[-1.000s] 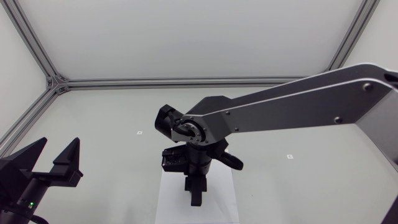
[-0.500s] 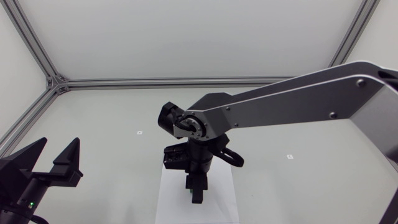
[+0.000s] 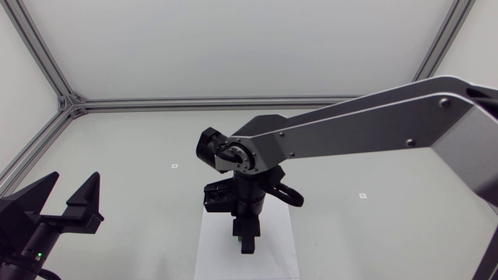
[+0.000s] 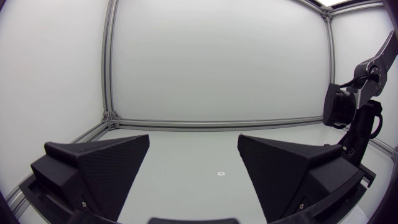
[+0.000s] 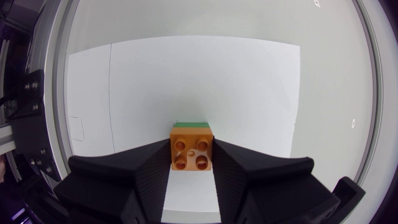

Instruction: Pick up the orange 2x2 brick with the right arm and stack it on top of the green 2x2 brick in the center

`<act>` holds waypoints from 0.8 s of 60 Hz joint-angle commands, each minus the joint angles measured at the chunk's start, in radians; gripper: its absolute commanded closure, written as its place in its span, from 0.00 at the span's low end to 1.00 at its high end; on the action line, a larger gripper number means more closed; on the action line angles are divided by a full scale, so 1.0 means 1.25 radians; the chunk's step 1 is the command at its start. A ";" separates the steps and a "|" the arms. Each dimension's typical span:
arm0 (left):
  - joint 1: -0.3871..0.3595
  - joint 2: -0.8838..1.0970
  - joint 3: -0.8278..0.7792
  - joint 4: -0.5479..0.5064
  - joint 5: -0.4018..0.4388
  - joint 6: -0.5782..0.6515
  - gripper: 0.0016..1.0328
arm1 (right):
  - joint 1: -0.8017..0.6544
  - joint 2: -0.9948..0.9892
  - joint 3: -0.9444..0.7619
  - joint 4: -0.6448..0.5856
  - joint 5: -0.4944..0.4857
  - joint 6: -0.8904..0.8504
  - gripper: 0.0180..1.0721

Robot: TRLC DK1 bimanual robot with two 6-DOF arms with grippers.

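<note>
1. The orange brick (image 5: 192, 152) is pinched in the right jaws. One black finger (image 5: 143, 171) presses on each side of it. The jaws are open only as wide as the brick.
2. The brick is shiny plastic, and the four round bumps on its top face the wrist camera.
3. The green brick (image 5: 191, 124) shows only as a thin strip just past the orange brick, and it is lower down. I cannot tell if the two bricks touch.
4. Both bricks are over a flat white paper (image 5: 186, 81) that lies in the middle of the pale desk (image 3: 350, 167).
5. In the head view the grey right arm (image 3: 350, 128) comes in from the side and points down over the paper. It hides the orange brick, so only the right wrist view shows the pinch.
6. The left jaws are spread wide apart at the near corner of the desk, well away from the paper. Their wedge-shaped fingers (image 4: 106, 165) are dull black with a rough, dotted skin.
</note>
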 commanded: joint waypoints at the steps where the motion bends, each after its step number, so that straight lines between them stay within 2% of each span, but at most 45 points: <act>1: 0.002 -0.006 -0.033 -0.012 0.003 0.010 0.04 | 0.002 0.075 -0.049 -0.033 0.012 -0.021 0.94; 16: 0.002 -0.006 -0.033 -0.012 0.003 0.010 0.04 | 0.006 0.073 -0.044 -0.031 0.012 -0.017 0.94; 32: 0.002 -0.006 -0.033 -0.012 0.003 0.010 0.04 | 0.013 0.059 -0.036 -0.039 0.016 -0.007 0.76; 48: 0.002 -0.006 -0.033 -0.012 0.003 0.010 0.04 | 0.012 0.055 -0.026 -0.041 0.016 -0.002 0.72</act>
